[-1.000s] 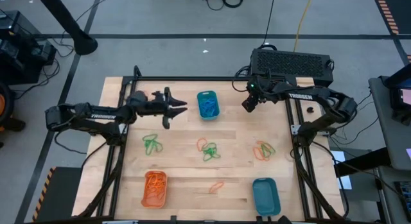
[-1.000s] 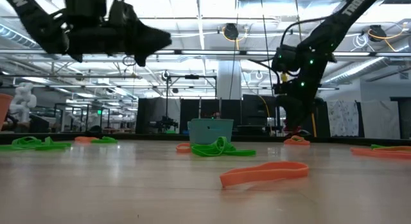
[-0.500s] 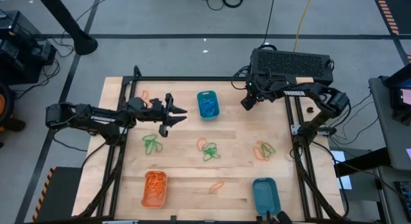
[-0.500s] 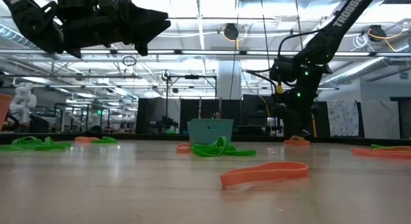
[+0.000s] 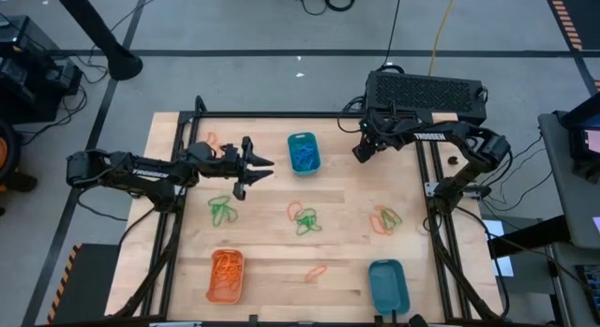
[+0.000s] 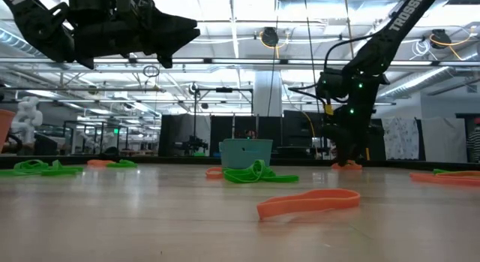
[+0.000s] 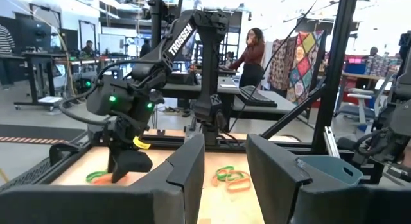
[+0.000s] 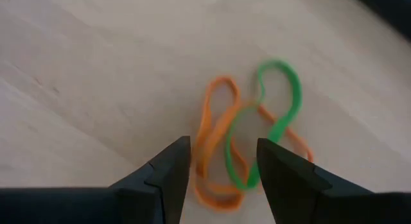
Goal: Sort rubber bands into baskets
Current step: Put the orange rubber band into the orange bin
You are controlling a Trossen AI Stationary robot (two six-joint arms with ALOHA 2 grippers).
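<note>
The tangled orange and green rubber bands (image 8: 247, 137) lie on the table (image 5: 347, 191) just ahead of the right gripper (image 8: 221, 165) — fingers parted, nothing held — so it should probably drop straight down, pinch one strand only, while the empty left gripper (image 5: 255, 167) waits.

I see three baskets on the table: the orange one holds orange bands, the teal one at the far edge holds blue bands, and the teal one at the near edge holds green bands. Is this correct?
Not quite. In the high view, the near teal basket looks empty, with no green bands inside. The green bands lie loose on the table. The rest holds: the orange basket contains orange bands, and the far teal basket contains blue ones.
</note>
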